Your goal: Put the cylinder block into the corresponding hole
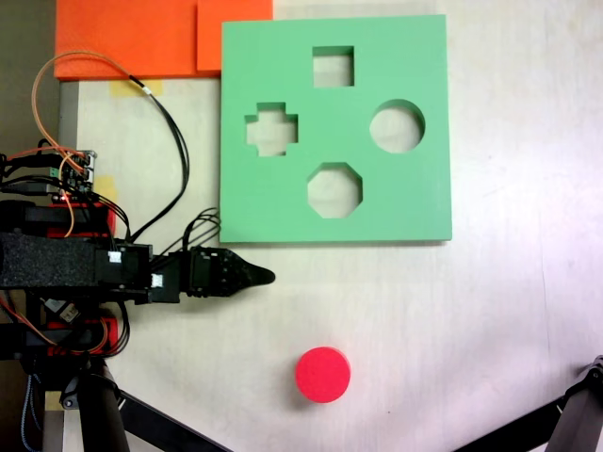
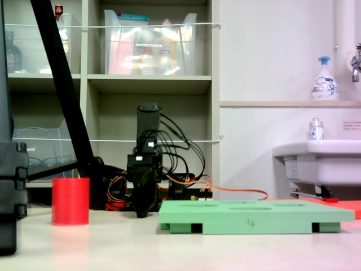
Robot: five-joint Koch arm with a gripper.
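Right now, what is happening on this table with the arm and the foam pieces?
A small robot arm is set to put the red cylinder into the round hole of the green board. Nothing is held yet. The cylinder stands upright on the table, apart from the board. In the top-down fixed view, the pincer hangs between the cylinder and the board; whether it is open cannot be told.

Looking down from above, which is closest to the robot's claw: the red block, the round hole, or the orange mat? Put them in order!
From the gripper in the top-down fixed view:
1. The cylinder block, below and a little right of the tip.
2. The round hole, up and right, in the green board.
3. The orange mat, at the top left corner.
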